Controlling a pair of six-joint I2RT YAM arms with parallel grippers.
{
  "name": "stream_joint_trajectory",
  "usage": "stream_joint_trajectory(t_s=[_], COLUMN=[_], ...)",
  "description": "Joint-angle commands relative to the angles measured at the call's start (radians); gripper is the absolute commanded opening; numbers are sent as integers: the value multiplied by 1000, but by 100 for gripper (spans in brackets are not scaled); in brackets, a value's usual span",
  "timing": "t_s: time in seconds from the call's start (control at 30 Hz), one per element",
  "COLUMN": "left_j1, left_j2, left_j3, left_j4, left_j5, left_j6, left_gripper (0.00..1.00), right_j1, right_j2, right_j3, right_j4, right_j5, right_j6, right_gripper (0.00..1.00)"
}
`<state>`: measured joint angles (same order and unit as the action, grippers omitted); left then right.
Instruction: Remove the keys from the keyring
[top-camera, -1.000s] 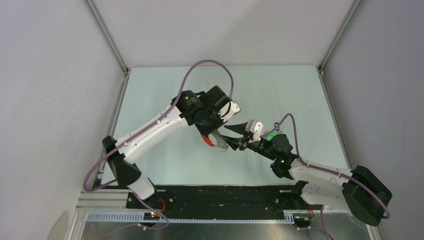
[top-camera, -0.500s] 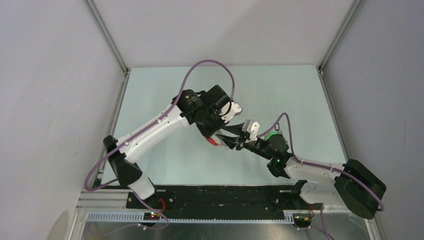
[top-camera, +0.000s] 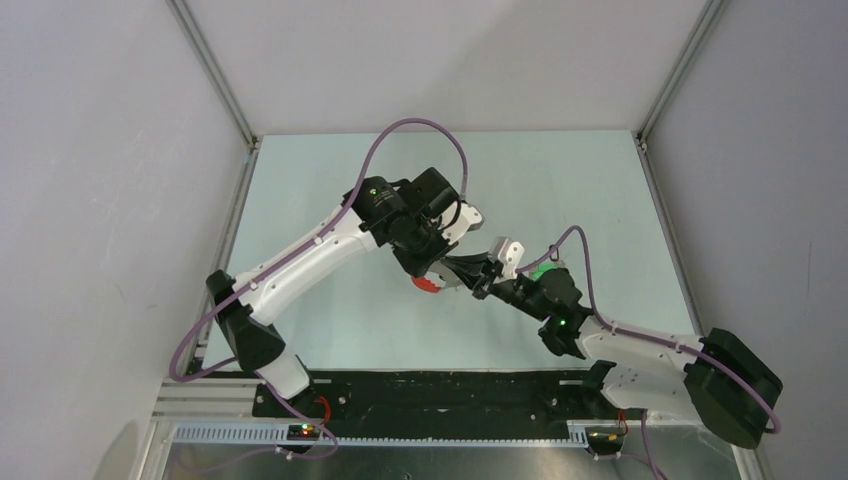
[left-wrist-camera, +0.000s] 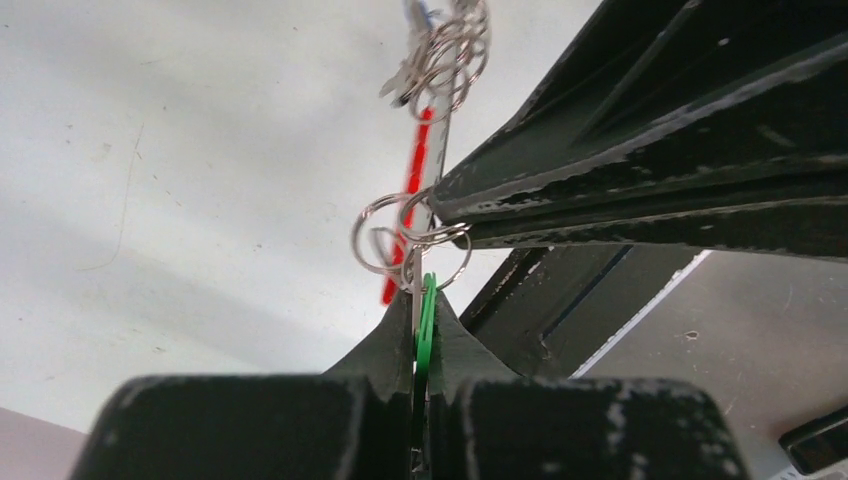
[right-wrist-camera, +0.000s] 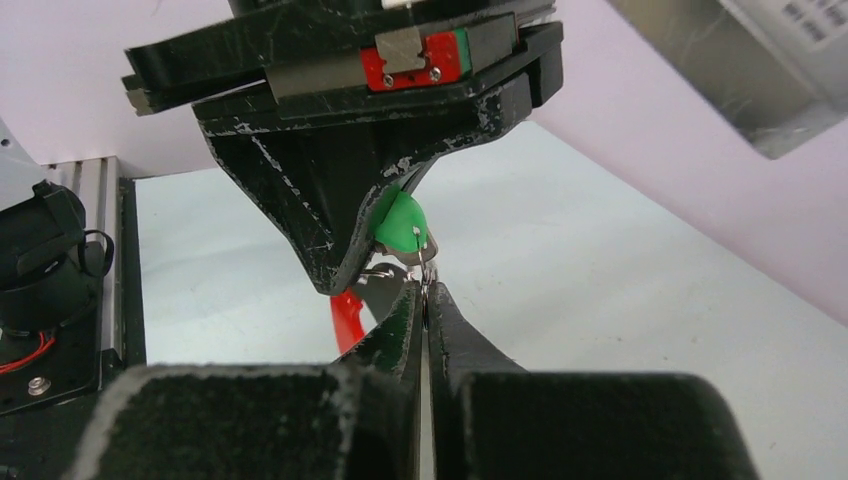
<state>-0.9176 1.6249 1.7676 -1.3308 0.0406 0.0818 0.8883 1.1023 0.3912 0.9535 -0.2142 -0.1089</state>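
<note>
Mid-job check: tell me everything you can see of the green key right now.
The green key shows a rounded, bright green, plastic-looking head; its blade is hidden. It is held above the table, clamped between the fingers of the shut left gripper. A silver ring passes through the head's tip, linking it to further rings and the red band. The right gripper, shut, pinches that ring right beside the head.
</note>
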Motion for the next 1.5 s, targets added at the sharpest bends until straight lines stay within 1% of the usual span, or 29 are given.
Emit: stream_joint_trajectory(t_s=[0.0, 0.27, 0.47, 0.53, 0.63, 0.7, 0.8, 0.87, 0.9, 0.93, 0.97, 1.03, 1.1, 1.23, 1.47], left_j1=[35, 59, 77, 94, 140, 151, 141, 127, 126, 126, 125, 125, 126, 120, 109], left_j2=[-24, -13, -6, -1, -9, -6, 8, 8, 2, -1, -8, -20, -29, -37, -30], left_j3=[31, 3, -20, -27, -39, -51, -62, -70, -70, -69, -67, -60, -50, -32, -12], left_j4=[11, 12, 17, 20, 34, 35, 39, 48, 54, 58, 60, 61, 60, 60, 60], left_j5=[28, 70, 162, 190, 246, 294, 379, 386, 384, 369, 338, 285, 265, 284, 285], left_j6=[-8, -6, 16, 19, 28, 35, 47, 48, 45, 42, 40, 32, 30, 25, 21], left_gripper=[0, 0, 0, 0, 0, 0, 0, 0, 0, 0, 0, 0, 0, 0, 0], right_j1=[8, 7, 5, 2, 0, -7, -24, -43, -48, -58, -62, -74, -82, -91, -101], right_j2=[-82, -184, -253, -273, -300, -306, -278, -252, -245, -237, -236, -244, -261, -288, -240], right_j3=[20, 13, 6, 6, 4, -8, -32, -43, -52, -58, -69, -86, -92, -97, -72], right_j4=[-60, -140, -172, -186, -208, -186, -60, 3, 20, 45, 52, 35, -12, -73, -38], right_j5=[3, -54, -118, -160, -175, -169, -159, -152, -152, -153, -155, -172, -178, -183, -189], right_j6=[-22, -52, -74, -76, -72, -57, -15, 28, 56, 69, 84, 83, 74, 55, 36], right_gripper=[0, 0, 0, 0, 0, 0, 0, 0, 10, 17, 30, 38, 40, 40, 34])
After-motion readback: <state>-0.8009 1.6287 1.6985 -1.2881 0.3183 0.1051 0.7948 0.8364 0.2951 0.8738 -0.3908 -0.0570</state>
